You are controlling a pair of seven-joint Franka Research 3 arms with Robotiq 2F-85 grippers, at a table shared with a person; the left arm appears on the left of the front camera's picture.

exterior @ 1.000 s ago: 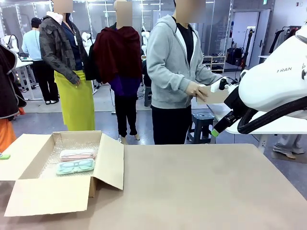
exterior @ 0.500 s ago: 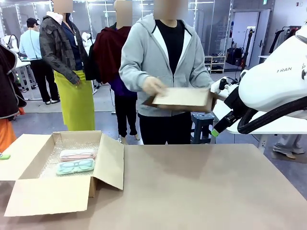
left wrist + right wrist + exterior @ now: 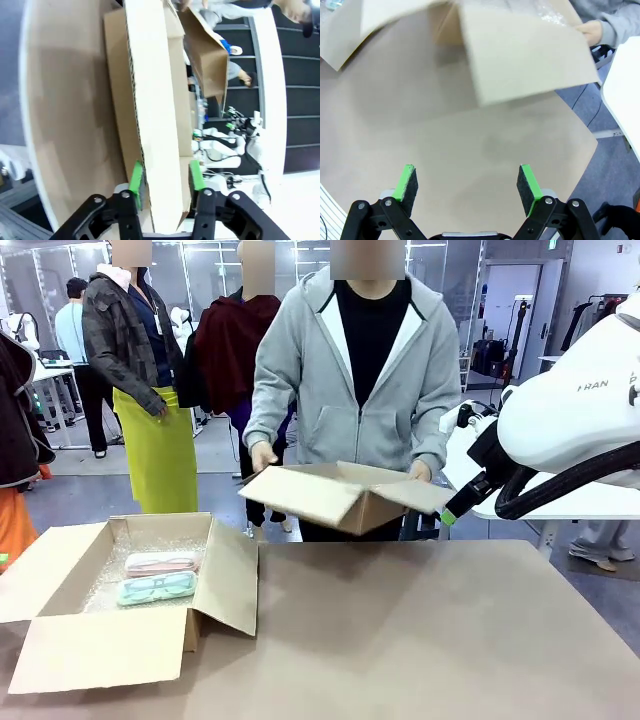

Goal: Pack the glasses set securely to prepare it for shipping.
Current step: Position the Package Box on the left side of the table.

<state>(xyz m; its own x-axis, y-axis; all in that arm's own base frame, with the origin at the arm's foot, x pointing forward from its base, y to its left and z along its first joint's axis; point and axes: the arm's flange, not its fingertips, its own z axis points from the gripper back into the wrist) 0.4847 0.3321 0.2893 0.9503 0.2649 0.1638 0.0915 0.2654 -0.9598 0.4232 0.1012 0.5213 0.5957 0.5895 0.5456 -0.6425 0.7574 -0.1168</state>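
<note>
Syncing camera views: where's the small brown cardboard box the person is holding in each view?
Front view: small brown cardboard box at centre, held up.
Left wrist view: upper right.
Right wrist view: top centre, blurred.
Shared landmark: the large open cardboard box, lower left in front.

A large open cardboard box point(image 3: 120, 640) is set on the brown table point(image 3: 420, 640); a second cardboard box point(image 3: 340, 495) is held above the table's far edge.

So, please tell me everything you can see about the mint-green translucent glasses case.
The mint-green translucent glasses case is oblong with rounded corners and looks like plastic; a darker glasses shape shows through. It lies flat, closed, on bubble wrap inside the open brown cardboard box, just in front of the pale pink case. No hand or gripper touches it.
</note>
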